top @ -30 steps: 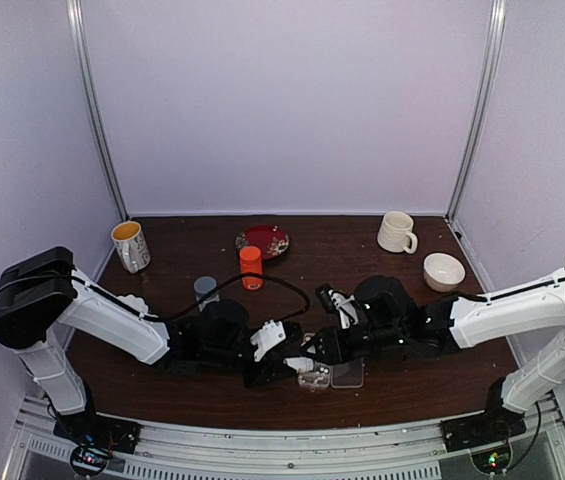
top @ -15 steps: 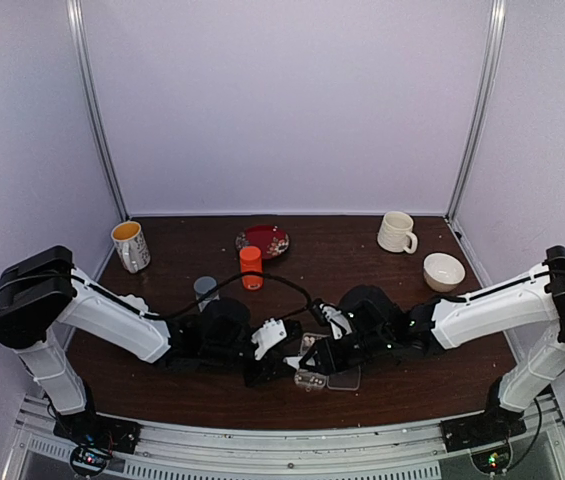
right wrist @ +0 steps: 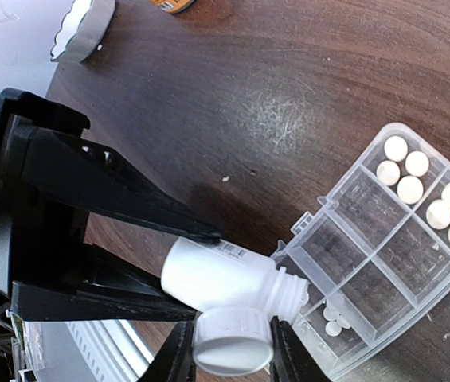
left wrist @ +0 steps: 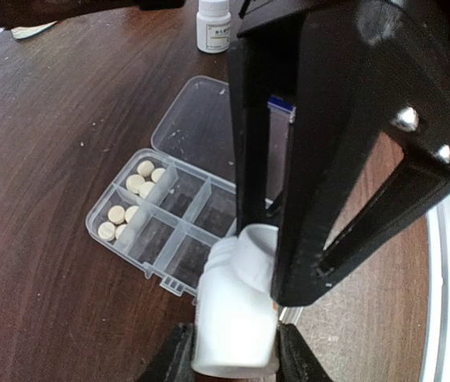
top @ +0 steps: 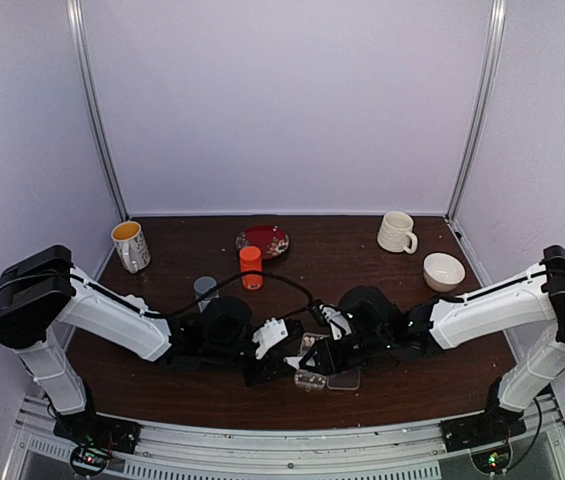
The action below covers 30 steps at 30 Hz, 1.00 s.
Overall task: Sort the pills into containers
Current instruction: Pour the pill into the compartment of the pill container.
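- Change over the last second: my right arm has lowered its gripper a little at the near edge of the dark brown wooden tabletop [top: 432, 388]. My right gripper [right wrist: 231, 354] was already in close against my left gripper [left wrist: 235, 354]. In the last half second nothing visibly moved.
- My left arm has stayed where it was. Its gripper is closed around the body of a small white plastic bottle [left wrist: 236, 318], which lies tilted with its open threaded neck toward the box.
- My right gripper is clamped on a white round cap [right wrist: 231, 342], held just beside the bottle's neck and off it.
- The clear plastic rectangular organiser box [left wrist: 191, 208] lies about where it lay before, near the middle of the tabletop's near edge, directly under both grippers. Its hinged clear lid [left wrist: 201, 131] is folded flat open on the wood beside it.
- The bottle's mouth hangs over the rim of the box at one end compartment.
- Cream round pills [right wrist: 404, 167] sit in the two compartments at the far end from the bottle, four in each as far as I can count. A few smaller-looking ones lie in the compartment right by the bottle's mouth. The middle compartments show only bare plastic.
- A second small white capped bottle [left wrist: 213, 24] stands upright on the tabletop beyond the lid, apart from the box.
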Motion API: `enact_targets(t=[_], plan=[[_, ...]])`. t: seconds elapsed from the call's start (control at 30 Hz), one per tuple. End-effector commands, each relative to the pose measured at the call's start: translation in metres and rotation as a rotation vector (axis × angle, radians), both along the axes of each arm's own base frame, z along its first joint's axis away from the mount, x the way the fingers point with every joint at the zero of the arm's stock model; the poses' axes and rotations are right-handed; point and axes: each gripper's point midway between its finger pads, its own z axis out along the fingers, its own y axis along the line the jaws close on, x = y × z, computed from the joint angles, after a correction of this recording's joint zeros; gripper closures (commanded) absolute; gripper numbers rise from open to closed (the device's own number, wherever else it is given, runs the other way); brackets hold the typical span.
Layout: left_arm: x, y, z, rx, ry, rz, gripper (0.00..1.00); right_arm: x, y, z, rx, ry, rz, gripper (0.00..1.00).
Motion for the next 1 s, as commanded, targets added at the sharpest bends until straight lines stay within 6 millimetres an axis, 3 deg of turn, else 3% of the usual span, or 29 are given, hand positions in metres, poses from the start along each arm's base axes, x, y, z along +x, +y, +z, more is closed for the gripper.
enact_targets(t=[0.0, 0.17, 0.37, 0.7, 0.83, 0.97], plan=[[0.004, -0.007, 0.025, -0.057, -0.02, 0.011, 1.0, 0.002, 0.003, 0.009, 0.017, -0.018, -0.004, 1.0], [0.004, -0.005, 0.023, -0.038, -0.014, 0.018, 1.0, 0.005, 0.005, 0.023, 0.061, -0.045, -0.006, 1.0], [0.004, -0.005, 0.025, -0.017, -0.014, 0.015, 1.0, 0.0, 0.005, -0.006, -0.008, 0.03, 0.0, 1.0], [0.005, -0.005, 0.025, -0.02, -0.016, 0.017, 1.0, 0.007, 0.008, 0.032, 0.092, -0.049, -0.015, 1.0], [0.004, -0.004, 0.025, -0.026, -0.018, 0.016, 1.0, 0.007, 0.008, 0.036, 0.123, -0.054, -0.018, 1.0], [0.003, -0.003, 0.026, -0.031, -0.019, 0.014, 1.0, 0.005, 0.007, 0.021, 0.08, -0.025, -0.015, 1.0]])
